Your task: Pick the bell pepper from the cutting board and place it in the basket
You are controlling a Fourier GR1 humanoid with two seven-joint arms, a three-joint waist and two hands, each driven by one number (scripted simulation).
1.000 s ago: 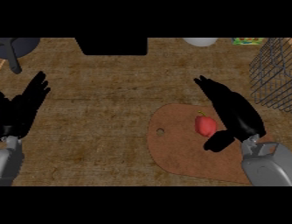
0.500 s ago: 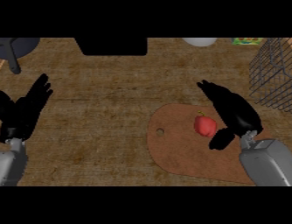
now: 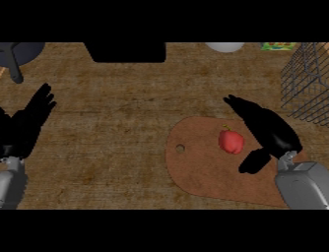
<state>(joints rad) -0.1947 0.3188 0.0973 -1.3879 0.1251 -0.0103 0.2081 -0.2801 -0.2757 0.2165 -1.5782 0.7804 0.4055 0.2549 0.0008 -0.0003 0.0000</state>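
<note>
rough woven-look counter, matt wooden cutting board, wire basket, glossy bell pepper

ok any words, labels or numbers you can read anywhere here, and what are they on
None can be read.
The green and yellow packet at the counter's far edge carries a printed design, but it is too blurred to make out any text.
The bell pepper, cutting board, wire basket and dark pan show no markings.

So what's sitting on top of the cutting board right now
A red bell pepper lies on the cutting board, with the open right hand beside it. The hand and forearm cover part of the board's right side.
</note>
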